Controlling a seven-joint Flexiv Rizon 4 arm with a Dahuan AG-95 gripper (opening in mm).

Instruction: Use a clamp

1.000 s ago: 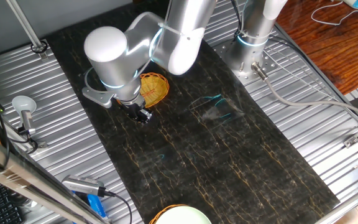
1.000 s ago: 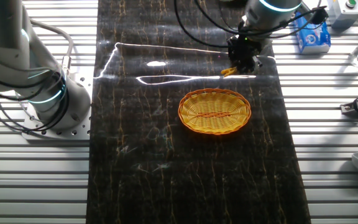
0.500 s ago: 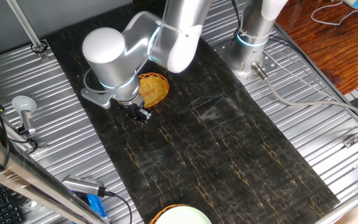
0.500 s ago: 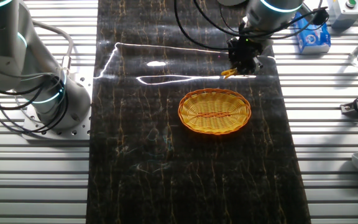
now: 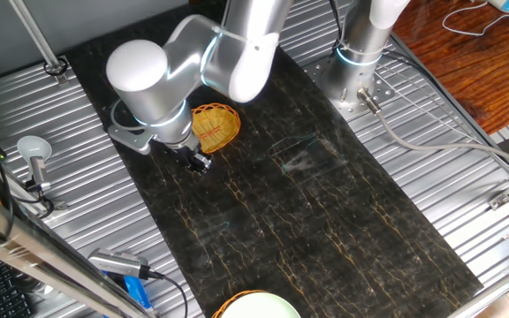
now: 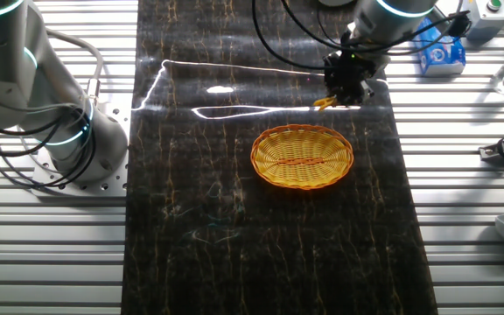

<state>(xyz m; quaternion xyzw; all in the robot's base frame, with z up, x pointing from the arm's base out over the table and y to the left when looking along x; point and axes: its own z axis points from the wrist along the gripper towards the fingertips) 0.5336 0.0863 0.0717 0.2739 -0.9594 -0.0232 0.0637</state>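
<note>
The clamp (image 6: pixel 324 102) is a tiny yellow-orange clip above the dark mat, just beyond the far rim of the round woven basket (image 6: pixel 302 156). My gripper (image 6: pixel 343 87) stands low over it, and the clip sticks out from the fingertips toward the left. The jaws look closed on the clip's end. In one fixed view the gripper (image 5: pixel 200 163) is low beside the basket (image 5: pixel 214 124). The clamp is hidden there behind the wrist and fingers.
A second arm's base (image 6: pixel 70 131) stands on the metal slats left of the mat; it also shows in one fixed view (image 5: pixel 358 62). A blue box (image 6: pixel 440 51) lies right of the gripper. A pale bowl (image 5: pixel 256 306) sits at the mat's near end.
The arm has shifted slightly, and the gripper with the clip at its tips has hardly moved in the other fixed view. The basket has not moved.
</note>
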